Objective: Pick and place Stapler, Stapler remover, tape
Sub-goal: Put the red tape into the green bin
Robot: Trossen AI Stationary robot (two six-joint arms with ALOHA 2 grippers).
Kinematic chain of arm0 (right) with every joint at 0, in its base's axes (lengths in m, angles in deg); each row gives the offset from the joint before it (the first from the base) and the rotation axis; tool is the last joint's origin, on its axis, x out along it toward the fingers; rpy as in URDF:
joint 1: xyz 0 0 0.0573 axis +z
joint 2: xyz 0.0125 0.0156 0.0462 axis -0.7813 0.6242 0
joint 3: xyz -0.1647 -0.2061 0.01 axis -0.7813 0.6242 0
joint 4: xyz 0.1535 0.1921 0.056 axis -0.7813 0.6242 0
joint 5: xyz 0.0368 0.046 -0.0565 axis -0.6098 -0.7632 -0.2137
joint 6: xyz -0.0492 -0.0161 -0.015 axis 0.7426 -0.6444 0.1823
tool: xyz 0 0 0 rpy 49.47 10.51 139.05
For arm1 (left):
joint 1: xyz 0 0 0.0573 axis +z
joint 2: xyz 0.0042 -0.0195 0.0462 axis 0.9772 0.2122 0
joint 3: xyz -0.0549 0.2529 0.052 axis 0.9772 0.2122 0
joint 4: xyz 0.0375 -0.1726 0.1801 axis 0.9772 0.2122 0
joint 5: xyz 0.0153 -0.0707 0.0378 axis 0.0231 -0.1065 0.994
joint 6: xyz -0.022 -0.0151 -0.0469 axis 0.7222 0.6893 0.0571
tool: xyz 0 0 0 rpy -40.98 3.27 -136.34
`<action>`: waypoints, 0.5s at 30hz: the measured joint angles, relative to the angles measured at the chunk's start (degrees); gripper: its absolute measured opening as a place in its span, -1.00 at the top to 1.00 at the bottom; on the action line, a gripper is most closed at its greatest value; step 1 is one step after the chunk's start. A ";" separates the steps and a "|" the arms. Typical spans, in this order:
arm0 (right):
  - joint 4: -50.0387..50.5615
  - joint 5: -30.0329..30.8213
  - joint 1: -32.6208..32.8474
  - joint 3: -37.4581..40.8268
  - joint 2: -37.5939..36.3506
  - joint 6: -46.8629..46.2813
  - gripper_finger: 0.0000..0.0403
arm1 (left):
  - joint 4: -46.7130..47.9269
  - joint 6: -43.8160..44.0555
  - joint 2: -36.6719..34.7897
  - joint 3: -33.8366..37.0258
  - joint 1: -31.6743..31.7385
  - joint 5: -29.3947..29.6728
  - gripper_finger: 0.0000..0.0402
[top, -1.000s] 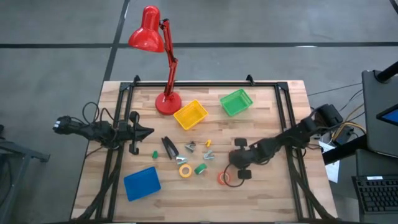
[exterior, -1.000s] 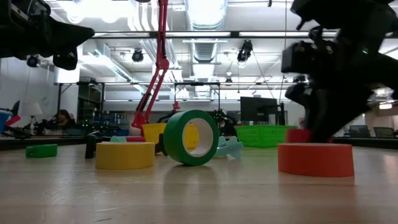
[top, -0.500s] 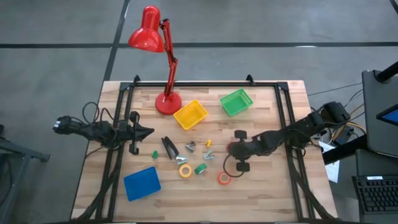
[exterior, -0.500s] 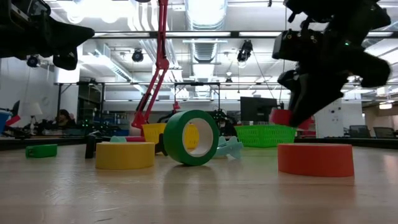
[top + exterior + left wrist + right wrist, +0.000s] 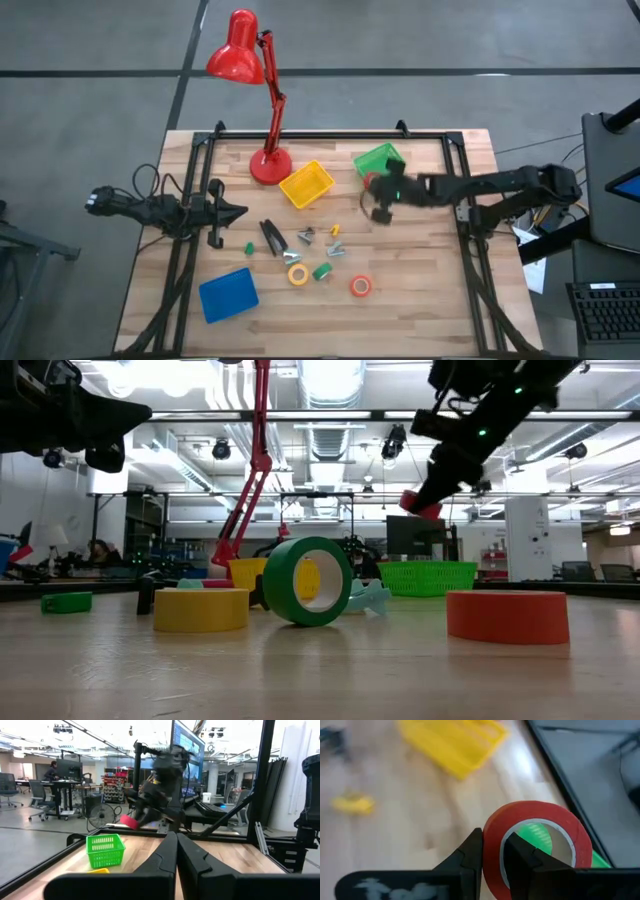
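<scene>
My right gripper [image 5: 376, 190] hangs above the table beside the green basket [image 5: 381, 162], shut on a red tape roll [image 5: 369, 181]; the roll also shows in the low view [image 5: 420, 505]. Three other rolls rest on the wood. The yellow roll [image 5: 298, 273] and the orange roll [image 5: 360, 287] lie flat, and the green roll [image 5: 308, 581] stands on its edge. The black stapler [image 5: 271, 237] lies flat left of them. Two small grey staple removers [image 5: 306, 236] lie beside it. My left gripper [image 5: 236, 211] waits shut at the table's left, above the wood. My right gripper pinches the red roll's wall [image 5: 492, 845], one finger [image 5: 517, 857] inside the hollow centre and the other [image 5: 472, 855] outside. The fingers slant down toward the table's left. The roll is lifted clear of the table.
A yellow basket [image 5: 306, 185] stands left of the green one. The red lamp's base [image 5: 269, 165] stands at the far left, and a blue tray [image 5: 228, 295] lies near the front left. A black frame [image 5: 330, 133] runs along the table's far edge.
My right gripper has risen from beside the orange roll near the front right. It has swung toward the far edge, up to the green basket, and has tipped less steeply. The red roll has gone with it, lifted high off the table.
</scene>
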 joint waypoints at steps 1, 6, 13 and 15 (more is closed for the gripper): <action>-0.14 -1.22 -2.49 -0.23 -0.08 -0.01 0.73 | 0.03 -0.01 0.01 -0.01 -0.01 0.00 0.96; -0.18 -9.02 -15.77 -2.30 1.81 -2.03 0.73 | 0.15 -0.01 0.01 -0.01 -0.01 0.00 0.96; 2.86 -20.39 -28.54 -6.82 9.40 -6.06 0.73 | 0.28 0.00 0.01 -0.01 0.00 0.00 0.96; 6.31 -20.39 -30.14 -8.93 12.28 -6.31 0.73 | 0.28 -0.01 0.01 -0.01 -0.01 0.00 0.96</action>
